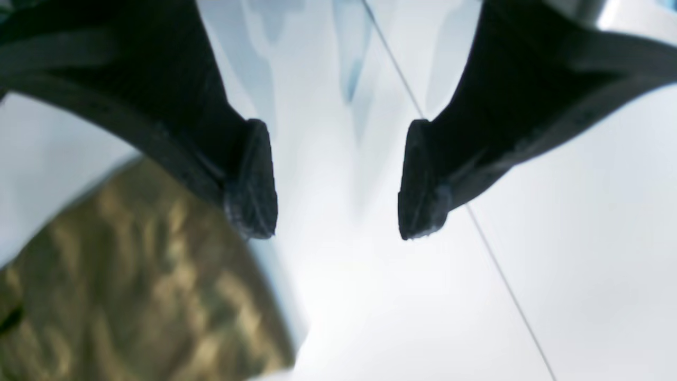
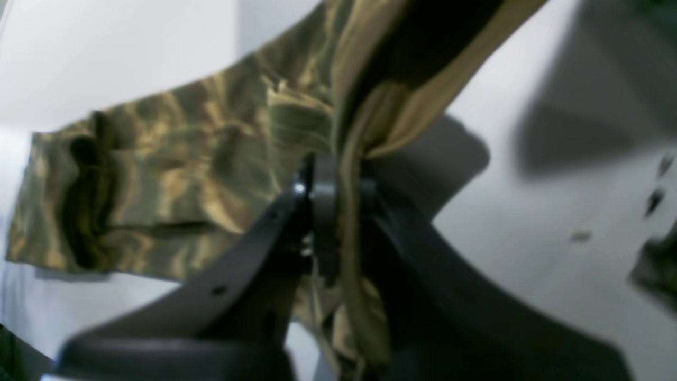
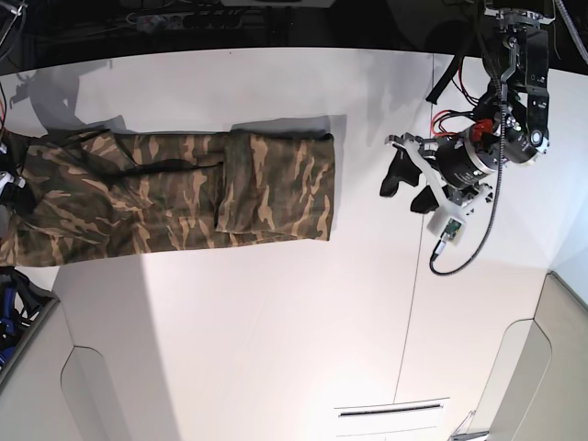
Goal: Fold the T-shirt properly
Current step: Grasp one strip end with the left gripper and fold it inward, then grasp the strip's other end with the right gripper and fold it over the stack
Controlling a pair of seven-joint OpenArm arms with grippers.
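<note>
The T-shirt [image 3: 184, 193], in brown, olive and tan camouflage, lies stretched flat across the white table [image 3: 276, 340] from the left edge to the middle. Its right part is folded over in a doubled panel [image 3: 276, 184]. In the right wrist view my right gripper [image 2: 344, 206] is shut on a bunched tan-edged fold of the T-shirt [image 2: 174, 174], which hangs out to the left. My left gripper [image 3: 404, 179] hovers open to the right of the shirt, apart from it. Its fingertips [image 1: 254, 180] stand wide with only table between them, and a corner of the T-shirt [image 1: 132, 275] shows below left.
A thin seam [image 3: 418, 230] runs down the table right of the shirt. The left arm's cables [image 3: 459, 248] hang beside it. The dark back edge [image 3: 276, 23] lies behind the table, and a slot [image 3: 390, 412] sits near the front.
</note>
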